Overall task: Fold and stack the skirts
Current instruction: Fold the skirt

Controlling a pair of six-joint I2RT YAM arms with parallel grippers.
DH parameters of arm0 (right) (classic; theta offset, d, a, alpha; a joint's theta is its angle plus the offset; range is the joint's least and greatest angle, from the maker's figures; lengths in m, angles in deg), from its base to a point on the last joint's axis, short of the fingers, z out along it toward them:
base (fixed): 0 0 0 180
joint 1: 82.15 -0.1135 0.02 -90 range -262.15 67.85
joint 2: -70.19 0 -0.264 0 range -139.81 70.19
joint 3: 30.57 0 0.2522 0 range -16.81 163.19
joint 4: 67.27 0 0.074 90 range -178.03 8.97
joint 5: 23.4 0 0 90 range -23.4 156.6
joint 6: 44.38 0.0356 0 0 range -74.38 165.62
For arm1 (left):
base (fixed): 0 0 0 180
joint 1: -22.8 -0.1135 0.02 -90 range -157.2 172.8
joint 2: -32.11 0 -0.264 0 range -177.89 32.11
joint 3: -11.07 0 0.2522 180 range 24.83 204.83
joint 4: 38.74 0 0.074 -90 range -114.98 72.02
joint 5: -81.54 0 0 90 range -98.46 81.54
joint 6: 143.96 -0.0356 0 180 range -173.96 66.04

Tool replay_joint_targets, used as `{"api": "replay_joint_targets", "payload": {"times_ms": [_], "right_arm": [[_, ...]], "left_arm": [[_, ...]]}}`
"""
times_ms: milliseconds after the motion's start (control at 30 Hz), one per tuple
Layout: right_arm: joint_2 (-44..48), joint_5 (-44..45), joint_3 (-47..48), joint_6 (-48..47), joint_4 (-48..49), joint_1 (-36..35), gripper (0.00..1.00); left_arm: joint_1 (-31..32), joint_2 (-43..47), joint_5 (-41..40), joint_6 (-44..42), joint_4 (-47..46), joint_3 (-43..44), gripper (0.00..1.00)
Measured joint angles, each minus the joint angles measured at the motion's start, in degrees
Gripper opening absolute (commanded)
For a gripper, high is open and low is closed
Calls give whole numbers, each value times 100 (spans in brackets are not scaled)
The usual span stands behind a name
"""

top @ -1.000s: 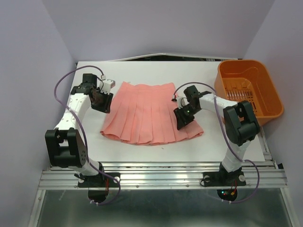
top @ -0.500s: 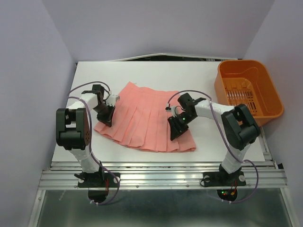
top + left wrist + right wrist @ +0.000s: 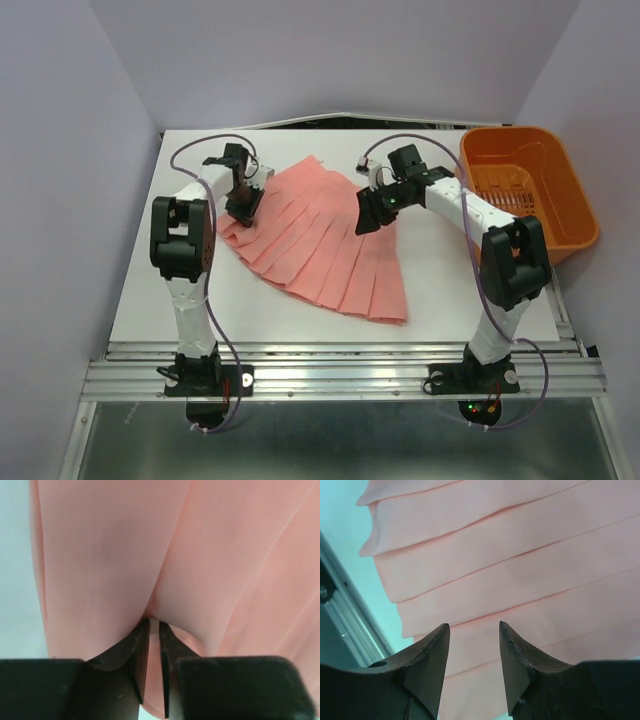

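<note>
Pale lilac walls (image 3: 330,60) enclose a white table (image 3: 440,295).

Robot lab cell: plain lavender walls (image 3: 60,150) boxing a white surface (image 3: 300,150), left arm (image 3: 180,240) and right arm (image 3: 510,265) bolted to aluminium rail (image 3: 340,378).

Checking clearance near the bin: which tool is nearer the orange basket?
Right. The right tool is over the skirt's edge toward the orange basket; the left tool pinches the skirt's opposite edge, farther away.
</note>
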Motion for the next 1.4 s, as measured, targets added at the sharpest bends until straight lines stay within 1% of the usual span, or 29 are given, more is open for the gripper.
{"api": "replay_joint_targets", "payload": {"times_ms": [33, 67, 100, 167, 233, 333, 467, 567, 633, 667, 700, 733, 800, 900, 967, 1000, 1033, 1067, 1167, 1267, 1333, 1400], "right_arm": [[-61, 76, 26, -24, 55, 4, 49], [-177, 168, 42, -61, 118, 2, 49], [-315, 260, 39, -92, 155, -2, 47], [-542, 393, 13, -125, 188, -2, 47], [-732, 527, -186, -129, 273, -7, 46], [-691, 555, -807, 4, 426, -31, 46], [-254, 409, -1589, 479, 839, -284, 50], [-92, 262, -1818, 857, 938, -809, 52], [-105, 92, -1797, 1058, 979, -1051, 54], [-116, -22, -1705, 1196, 951, -1150, 54], [-153, -98, -1576, 1279, 916, -1161, 54], [-243, -251, -1292, 1379, 831, -1104, 54], [-365, -428, -859, 1440, 820, -887, 54], [-422, -516, -256, 1342, 752, -332, 56], [-422, -411, -24, 1182, 640, -37, 63], [-422, -247, 101, 1034, 544, 153, 66], [-422, -136, 164, 898, 459, 260, 75], [-422, 39, 221, 758, 326, 348, 81], [-448, 553, 254, 339, -9, 409, 93], [-511, 984, 251, 85, -264, 376, 93], [-566, 1294, 247, -125, -372, 372, 90], [-610, 1510, 236, -262, -411, 374, 88]], "left_arm": [[94, -177, -55, -9, -42, 269, 35], [170, -361, -103, -4, 2, 595, 41], [232, -562, -146, 0, 26, 940, 43], [334, -920, -199, 24, 94, 1681, 47], [380, -1196, -225, 44, 92, 2332, 49], [348, -1172, -201, 59, 98, 2771, 50], [249, -800, -26, 105, 118, 2785, 50], [190, -31, 354, 98, 136, 2127, 51], [157, 706, 656, 39, -28, 1303, 52], [162, 1309, 835, -42, 11, 715, 52], [177, 1663, 944, -94, 4, 367, 53], [232, 2186, 1099, -201, 35, -72, 54], [361, 2839, 1290, -365, 85, -505, 55], [739, 3602, 1384, -675, 57, -1121, 55], [1143, 3928, 1331, -861, 35, -1567, 54], [1416, 4030, 1268, -953, 9, -1847, 54], [1609, 4041, 1213, -1014, 11, -2017, 54], [1840, 3998, 1134, -1069, -11, -2188, 53], [2387, 3622, 835, -1121, -184, -2594, 50], [2629, 2964, 546, -1082, -442, -2680, 49], [2656, 2559, 334, -1056, -658, -2682, 46], [2651, 2168, 83, -1054, -833, -2682, 46]]}}
